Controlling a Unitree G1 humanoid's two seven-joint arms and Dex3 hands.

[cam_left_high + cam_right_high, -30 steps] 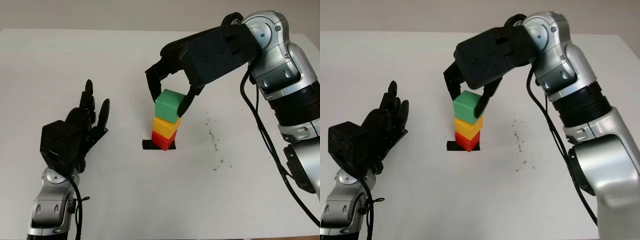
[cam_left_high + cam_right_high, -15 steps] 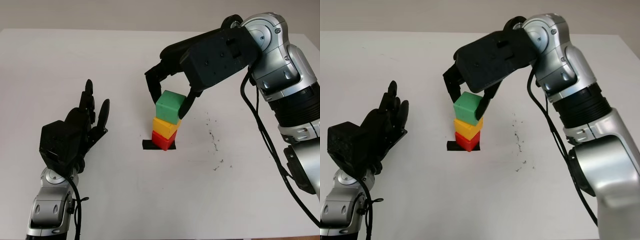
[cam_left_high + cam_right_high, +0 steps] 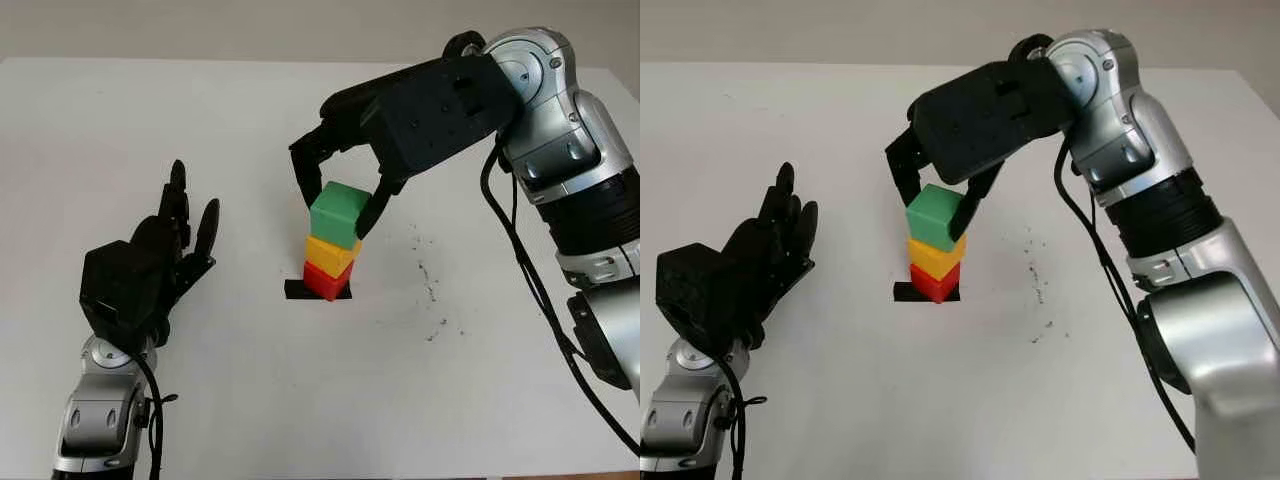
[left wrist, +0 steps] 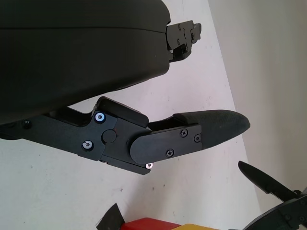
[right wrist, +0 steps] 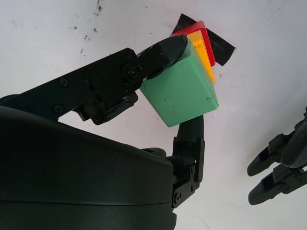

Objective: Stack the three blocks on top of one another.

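Note:
The three blocks stand in one stack at the table's middle: a red block [image 3: 322, 281] on a patch of black tape [image 3: 293, 290], a yellow block [image 3: 330, 255] on it, and a green block [image 3: 338, 213] on top, turned a little against the yellow one. My right hand [image 3: 929, 216] reaches down from the right and is shut on the green block [image 5: 182, 91], one fingertip [image 5: 165, 50] pressing its upper edge and another finger [image 5: 191, 139] on the opposite side. My left hand [image 3: 170, 250] is open to the left of the stack, apart from it.
The white table [image 3: 300, 400] has dark scuff marks [image 3: 430, 290] right of the stack. The right arm [image 3: 570, 150] arches over the table's right side. My left hand's finger [image 4: 206, 132] hangs above the table, with the stack's red block [image 4: 148, 224] well off to its right.

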